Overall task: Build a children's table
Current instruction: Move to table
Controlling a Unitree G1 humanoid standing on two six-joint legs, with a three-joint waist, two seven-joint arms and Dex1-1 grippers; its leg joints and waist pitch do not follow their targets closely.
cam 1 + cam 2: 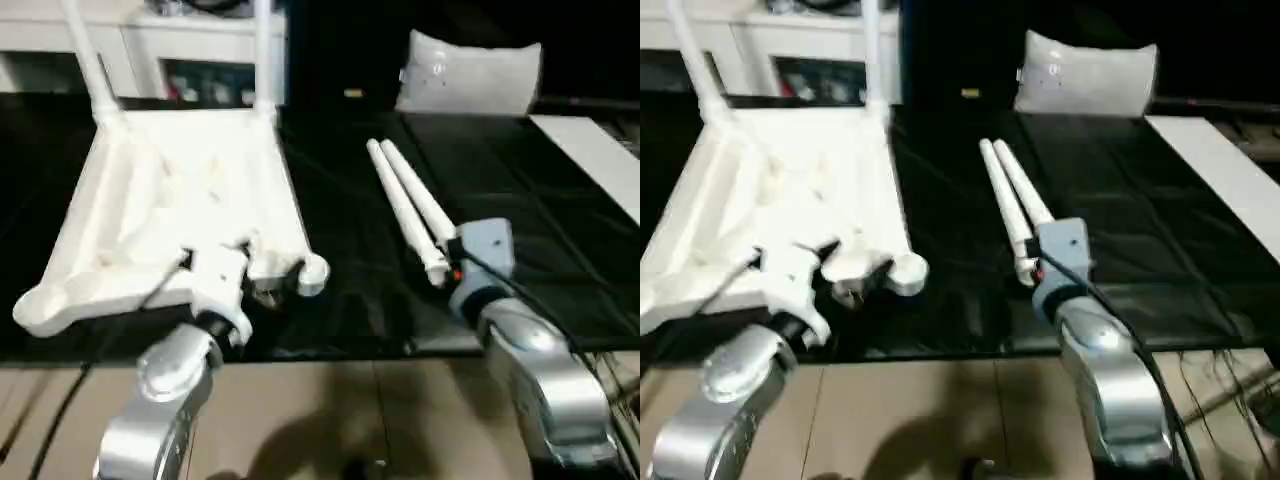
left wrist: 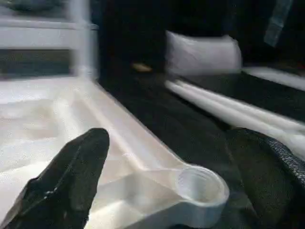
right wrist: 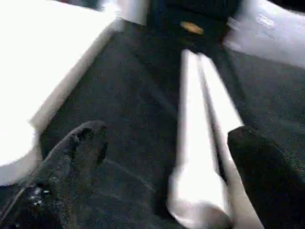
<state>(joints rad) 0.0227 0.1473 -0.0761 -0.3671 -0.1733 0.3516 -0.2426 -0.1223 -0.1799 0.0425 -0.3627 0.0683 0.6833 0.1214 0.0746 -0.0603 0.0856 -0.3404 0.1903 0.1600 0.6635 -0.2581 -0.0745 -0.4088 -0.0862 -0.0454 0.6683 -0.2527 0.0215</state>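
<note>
The children's table top (image 1: 170, 200) lies upside down on the left of the black work table, ribbed underside up. Two white legs (image 1: 262, 50) stand upright in its far corner sockets. The near right corner socket (image 2: 200, 186) is empty. My left gripper (image 2: 167, 138) is open at that corner, one finger (image 2: 71, 181) over the underside and the other past the socket. Two loose legs (image 1: 410, 205) lie side by side right of centre. At their near ends my right gripper (image 3: 167, 130) is open, and the nearer leg's end (image 3: 198, 191) lies between its fingers, with nothing gripped.
A white padded bag (image 1: 470, 72) sits at the back of the black work table (image 1: 350, 300). A white board (image 1: 595, 150) lies at the far right. White shelving (image 1: 190, 40) stands behind the table top. Brown floor (image 1: 330, 420) runs below the work table's front edge.
</note>
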